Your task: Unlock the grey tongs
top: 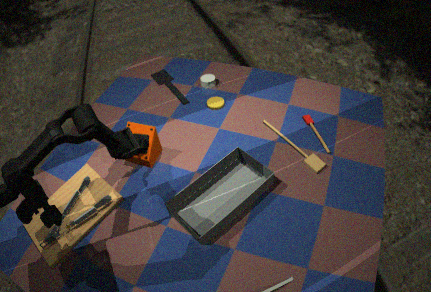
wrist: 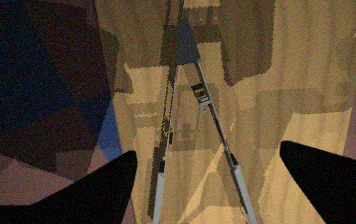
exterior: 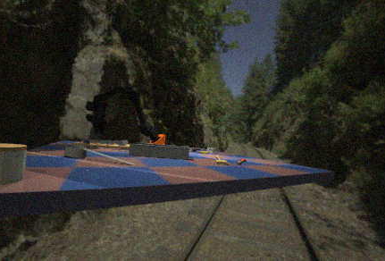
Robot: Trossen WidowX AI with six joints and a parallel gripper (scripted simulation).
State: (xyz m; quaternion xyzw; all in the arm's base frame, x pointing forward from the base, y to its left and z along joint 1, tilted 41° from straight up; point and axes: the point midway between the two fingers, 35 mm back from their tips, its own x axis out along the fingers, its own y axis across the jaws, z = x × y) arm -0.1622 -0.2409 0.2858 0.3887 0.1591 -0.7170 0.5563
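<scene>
The grey tongs (top: pixel 88 214) (wrist: pixel 244 194) lie on the wooden board (top: pixel 89 173) (wrist: pixel 310 45), spread in a V. In the wrist view their hinge is at the top and the two arms run apart toward the bottom. My gripper (wrist: pixel 207 152) is wide open above the board. One finger shows to the left of the tongs and one to the right, with a gap on each side, and nothing is held. The roasting tin (top: pixel 238 212) (exterior: pixel 160 152) stands to the right of the board in the top view, and no tongs rest across it.
An orange wedge (top: pixel 155 146) (exterior: pixel 161 138) stands at the arm's base, between board and tin. Farther back are a black spatula (top: pixel 176 92), a white mug (top: pixel 207 80) and a yellow disc (top: pixel 215 102). A wooden tool (top: pixel 314 162) and a red-tipped one (top: pixel 308 120) lie right of the tin.
</scene>
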